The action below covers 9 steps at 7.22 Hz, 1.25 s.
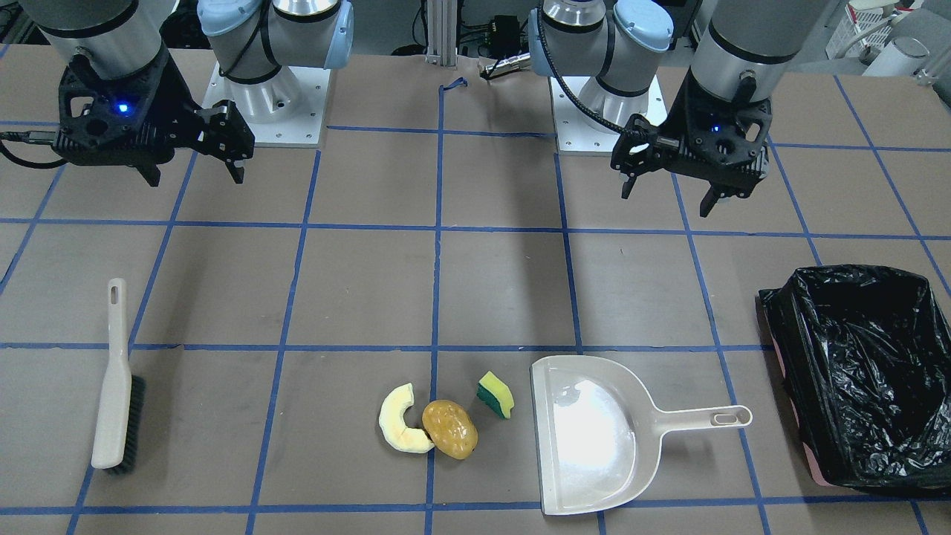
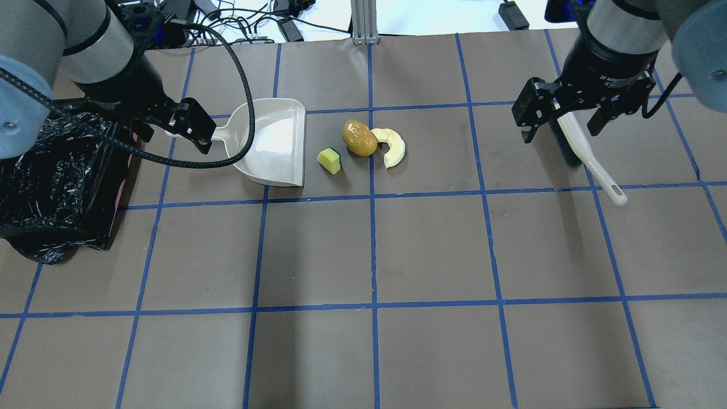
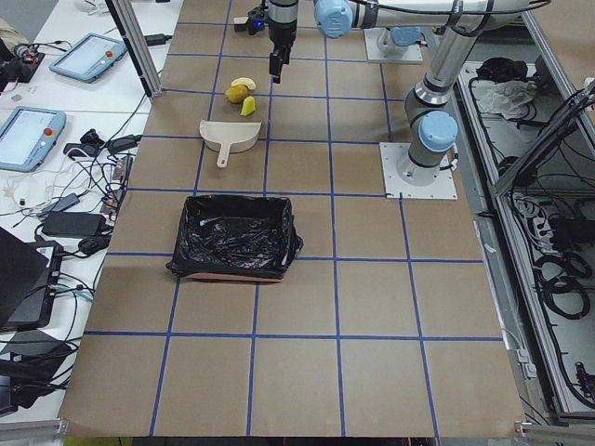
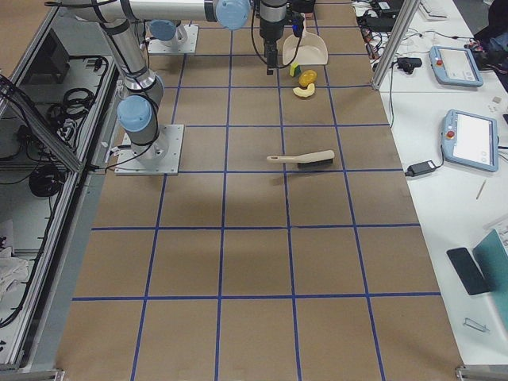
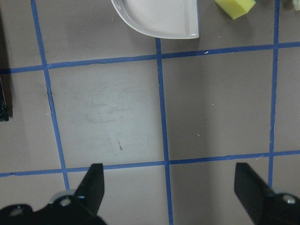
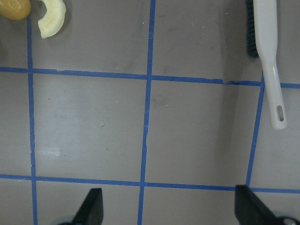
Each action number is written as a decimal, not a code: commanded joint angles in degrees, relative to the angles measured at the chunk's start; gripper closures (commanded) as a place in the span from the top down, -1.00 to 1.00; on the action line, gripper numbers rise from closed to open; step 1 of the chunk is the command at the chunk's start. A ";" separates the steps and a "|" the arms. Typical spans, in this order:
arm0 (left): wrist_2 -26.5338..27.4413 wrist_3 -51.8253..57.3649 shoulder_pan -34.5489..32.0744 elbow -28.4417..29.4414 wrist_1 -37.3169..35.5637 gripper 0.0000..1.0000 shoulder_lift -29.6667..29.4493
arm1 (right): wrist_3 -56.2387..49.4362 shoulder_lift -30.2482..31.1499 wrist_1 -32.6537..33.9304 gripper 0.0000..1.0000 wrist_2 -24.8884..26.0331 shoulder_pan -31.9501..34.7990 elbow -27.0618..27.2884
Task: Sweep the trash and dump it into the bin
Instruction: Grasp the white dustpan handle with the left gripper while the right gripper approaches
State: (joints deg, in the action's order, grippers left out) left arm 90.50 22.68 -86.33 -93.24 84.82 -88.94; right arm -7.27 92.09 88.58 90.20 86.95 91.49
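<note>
1. I have two claws, both hanging above the table point(image 1: 505, 282) and touching nothing.
2. My left claw point(image 1: 669, 197) is spread wide with nothing between its fingers. Its wrist camera shows both fingertips point(image 5: 96, 183) far apart over bare brown paper and blue tape lines.
3. My right claw point(image 1: 197, 174) is spread just as wide and is just as empty.
4. There are three pieces of trash, all on the table near its middle and none in the bin.
5. The first is a pale yellow crescent slice point(image 1: 397, 429), lying flat.
6. The second is a glossy golden-brown potato-like lump point(image 1: 449, 429), which touches one tip of the slice.
7. The third is a yellow-and-green sponge wedge point(image 1: 495, 394), just beside the lump but apart from it, between the lump and the dustpan.
8. One beige dustpan point(image 1: 587, 438) lies flat with its open mouth toward the trash and its handle pointing at the bin.
9. One bin point(image 1: 787, 357), lined with a crinkly black bag, stands at my left end of the table, near the dustpan's handle. A pink edge shows at its base.
10. One brush point(image 1: 115, 379), with a pale handle and dark bristles, lies on my right side, well apart from the trash.
</note>
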 commanded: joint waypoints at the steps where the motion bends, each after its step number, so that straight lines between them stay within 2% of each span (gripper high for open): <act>1: 0.12 12.51 2.91 0.16 -4.81 1.00 -4.12 | -5.78 -0.16 0.71 1.00 -0.20 -0.90 0.00; 2: 0.20 19.01 3.96 0.25 -5.01 1.00 -6.75 | -14.27 -0.24 0.72 1.00 -0.20 -3.78 0.09; 3: 0.20 23.94 4.84 0.51 -7.10 1.00 -9.30 | -18.70 -1.46 0.63 1.00 -0.54 -8.24 0.09; 4: 0.20 33.30 5.72 1.12 -9.64 1.00 -11.59 | -19.97 -3.04 0.54 1.00 0.32 -11.59 0.09; 5: 0.29 45.40 6.78 1.82 -12.54 1.00 -14.05 | -20.50 -4.53 2.80 1.00 0.16 -14.50 0.09; 6: 0.20 50.57 8.70 1.92 -13.96 1.00 -16.07 | -23.64 -7.07 7.52 1.00 0.68 -16.27 0.17; 7: -0.67 52.45 10.55 2.09 -17.37 1.00 -18.01 | -26.28 -9.62 8.62 1.00 0.68 -18.37 0.18; 9: -1.89 67.43 10.57 4.45 -21.35 1.00 -23.01 | -28.67 -14.46 15.10 1.00 0.94 -21.38 1.48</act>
State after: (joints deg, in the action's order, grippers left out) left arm 89.62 81.48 -76.07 -90.33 65.75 -108.76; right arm -34.33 80.80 99.66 90.84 67.15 92.00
